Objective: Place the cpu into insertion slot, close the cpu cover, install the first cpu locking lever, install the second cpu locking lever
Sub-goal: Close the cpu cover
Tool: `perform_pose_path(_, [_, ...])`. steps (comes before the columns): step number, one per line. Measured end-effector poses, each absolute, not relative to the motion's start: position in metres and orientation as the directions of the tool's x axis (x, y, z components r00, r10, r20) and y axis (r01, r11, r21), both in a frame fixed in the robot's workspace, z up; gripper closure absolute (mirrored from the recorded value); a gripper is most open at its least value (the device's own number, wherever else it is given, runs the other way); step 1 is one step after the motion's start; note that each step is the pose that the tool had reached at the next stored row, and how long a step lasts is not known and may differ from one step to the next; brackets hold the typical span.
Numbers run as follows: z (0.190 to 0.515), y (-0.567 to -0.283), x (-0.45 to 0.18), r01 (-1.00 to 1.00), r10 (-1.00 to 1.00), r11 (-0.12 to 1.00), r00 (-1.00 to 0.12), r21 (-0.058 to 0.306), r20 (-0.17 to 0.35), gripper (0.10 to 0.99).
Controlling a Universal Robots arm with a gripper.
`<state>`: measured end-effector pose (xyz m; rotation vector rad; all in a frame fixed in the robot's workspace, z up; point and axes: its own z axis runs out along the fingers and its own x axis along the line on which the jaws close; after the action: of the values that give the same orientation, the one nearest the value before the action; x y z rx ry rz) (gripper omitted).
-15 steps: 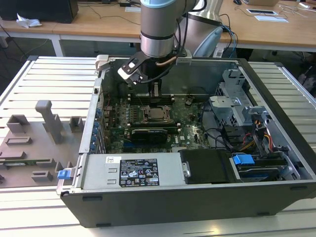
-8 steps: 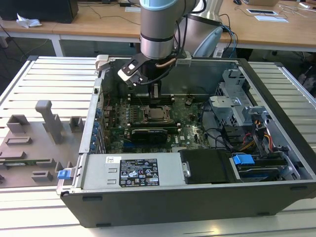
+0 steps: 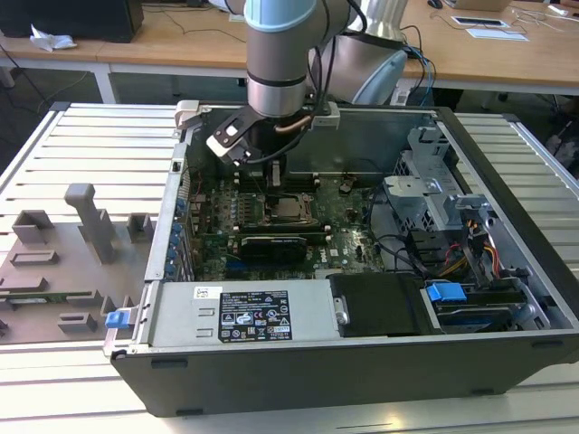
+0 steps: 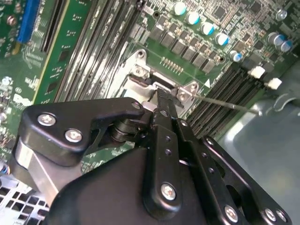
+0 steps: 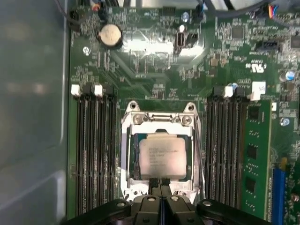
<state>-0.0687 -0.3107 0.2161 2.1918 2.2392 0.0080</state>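
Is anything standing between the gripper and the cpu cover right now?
Nothing visible does. In the first wrist view the gripper, fingers together, sits right at the edge of the cpu cover, which lies down around the cpu seated in the socket.

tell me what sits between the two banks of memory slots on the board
In the first wrist view, the cpu lies there, framed by the cpu cover, with the gripper at the cover's edge.

Pale silver-grey square metal cpu (image 5: pixel 162 157) just before the black pincer (image 5: pixel 159 183). Shiny silver metal cpu cover (image 5: pixel 159 123) around it, deep green motherboard (image 5: pixel 154 70) beyond.
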Motion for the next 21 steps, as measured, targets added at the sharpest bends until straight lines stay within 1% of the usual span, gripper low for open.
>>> perform_pose_path(9, [0.206,-0.311,-0.074,1.0,1.0,0.021,-0.021,0.01,-0.002,0.98])
perform_pose_path(16, [0.205,-0.311,-0.066,1.0,1.0,0.022,-0.022,0.01,-0.002,0.98])
perform_pose_path(18, [0.208,-0.311,-0.062,1.0,1.0,0.021,-0.021,0.009,-0.002,0.98])
perform_pose_path(21, [0.22,-0.311,-0.06,1.0,1.0,0.021,-0.021,0.009,-0.002,0.98])
